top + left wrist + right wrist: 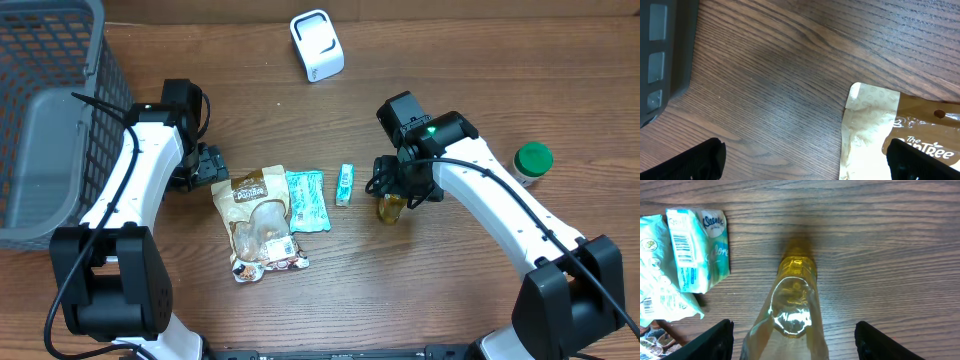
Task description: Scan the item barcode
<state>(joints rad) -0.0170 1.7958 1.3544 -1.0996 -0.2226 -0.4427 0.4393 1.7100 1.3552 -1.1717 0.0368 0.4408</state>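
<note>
The right gripper (794, 332) hangs over a yellow bottle (792, 305). Its jaws are wide, with the bottle standing between the fingers (715, 340) and a gap of bare table on each side, so nothing is gripped. A tissue pack (700, 245) lies near this gripper, on the side toward the left arm. The scanner (317, 45) sits well beyond it, farther up the table. The left gripper (805, 150) is spread fully and empty, low over the wood, with a snack bag (875, 130) corner just by one finger.
</note>
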